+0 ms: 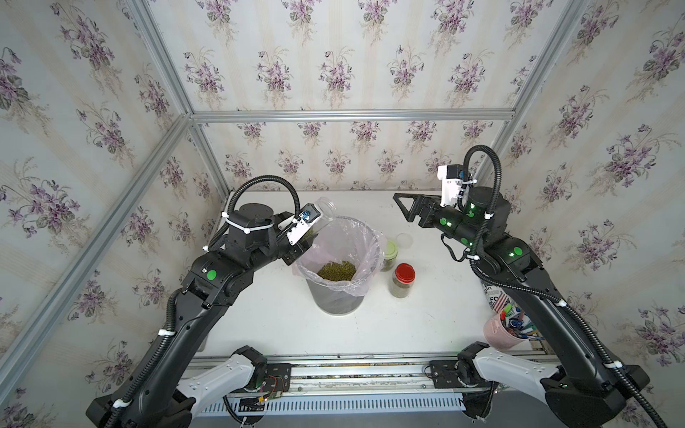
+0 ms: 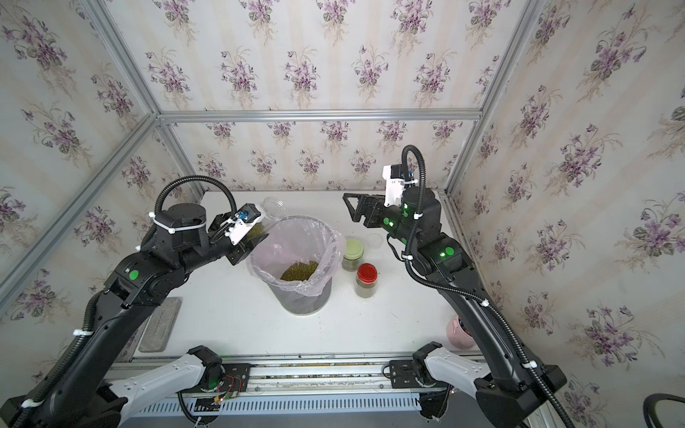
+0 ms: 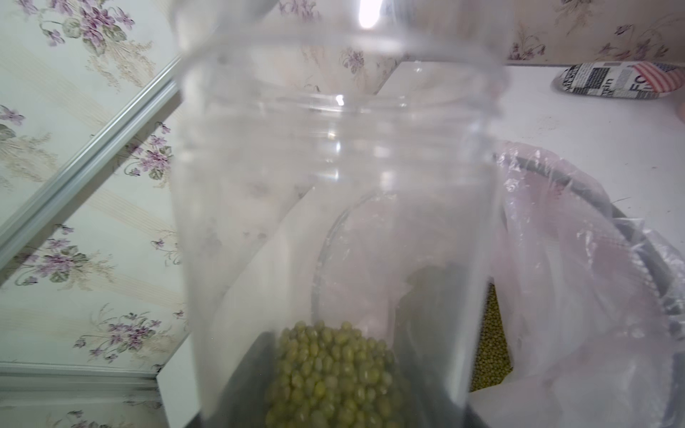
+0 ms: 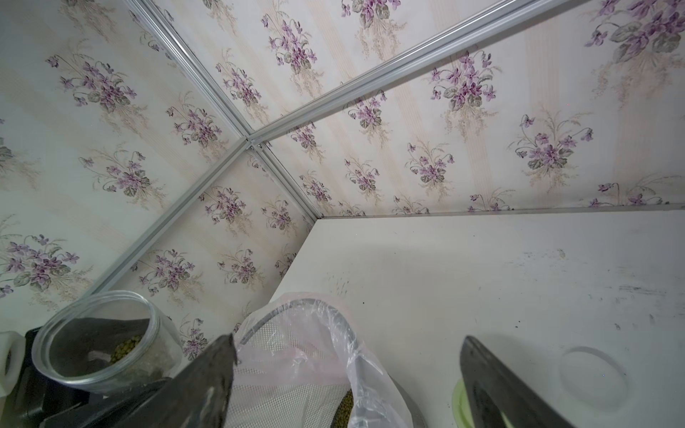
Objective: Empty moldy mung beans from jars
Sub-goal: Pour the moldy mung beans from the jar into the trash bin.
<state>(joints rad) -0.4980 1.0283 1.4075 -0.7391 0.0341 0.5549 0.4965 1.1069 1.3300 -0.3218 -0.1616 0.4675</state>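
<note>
My left gripper (image 1: 301,242) is shut on a lidless clear jar (image 1: 327,212), tilted mouth-up beside the left rim of the lined grey bin (image 1: 375,237). In the left wrist view the jar (image 3: 333,178) fills the frame, with moldy mung beans (image 3: 333,374) lying at its base. More beans (image 1: 336,270) lie in the bin. A green-lidded jar (image 1: 389,252) and a red-lidded jar (image 1: 403,279) stand right of the bin, both holding beans. A translucent white lid (image 1: 404,240) lies on the table behind them. My right gripper (image 1: 402,208) hangs open and empty above the table's back right.
A pink cup of pens (image 1: 500,333) and a printed can (image 1: 493,296) stand at the right edge under my right arm. A grey pad (image 2: 159,326) lies at the left front. Wallpapered walls with aluminium bars close in three sides.
</note>
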